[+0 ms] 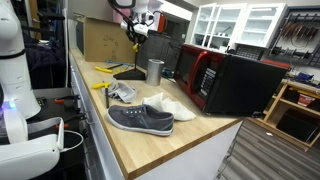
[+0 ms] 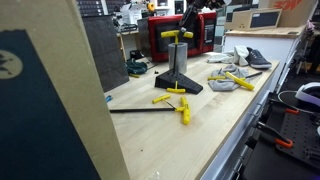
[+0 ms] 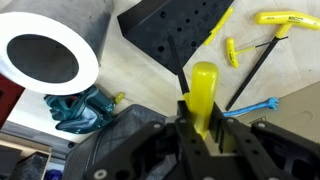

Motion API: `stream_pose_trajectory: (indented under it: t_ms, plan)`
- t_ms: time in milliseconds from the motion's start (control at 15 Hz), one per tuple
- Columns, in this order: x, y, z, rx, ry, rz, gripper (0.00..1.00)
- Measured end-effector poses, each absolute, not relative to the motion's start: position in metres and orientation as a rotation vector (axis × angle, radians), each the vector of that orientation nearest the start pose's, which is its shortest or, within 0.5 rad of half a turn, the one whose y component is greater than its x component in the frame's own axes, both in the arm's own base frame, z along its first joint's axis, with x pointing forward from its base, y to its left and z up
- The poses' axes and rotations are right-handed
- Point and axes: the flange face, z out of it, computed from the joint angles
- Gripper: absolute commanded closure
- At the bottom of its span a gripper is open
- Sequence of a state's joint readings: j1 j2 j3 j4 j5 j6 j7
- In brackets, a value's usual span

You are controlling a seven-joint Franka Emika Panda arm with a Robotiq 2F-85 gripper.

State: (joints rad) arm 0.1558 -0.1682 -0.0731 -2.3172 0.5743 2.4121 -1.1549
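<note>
Close-up from the wrist: the claw [image 3: 204, 128] is clamping a yellow-handled wrench [image 3: 203, 92] above the black stand [image 3: 178, 30], well in from the worktop's [image 3: 150, 85] edges. An exterior view is adding a shoe [image 1: 142, 120] near a corner, outside the wrist view.

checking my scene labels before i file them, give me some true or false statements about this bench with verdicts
1. The hand is shut on a yellow T-handle tool. True.
2. A gray shoe lies on the wooden counter. True.
3. The microwave has a blue front. False: its front is red.
4. The metal cup lies tipped on its side. False: it stands upright, open end up.
5. Loose yellow tools lie on the counter near the black stand. True.
</note>
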Motion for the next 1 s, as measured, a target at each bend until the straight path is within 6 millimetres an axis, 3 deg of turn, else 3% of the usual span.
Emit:
stream_pose_trajectory:
  t_ms: [1000]
  plan:
    - [0.5140, 0.0507, 0.4326, -2.558, -1.164, -0.633, 0.94]
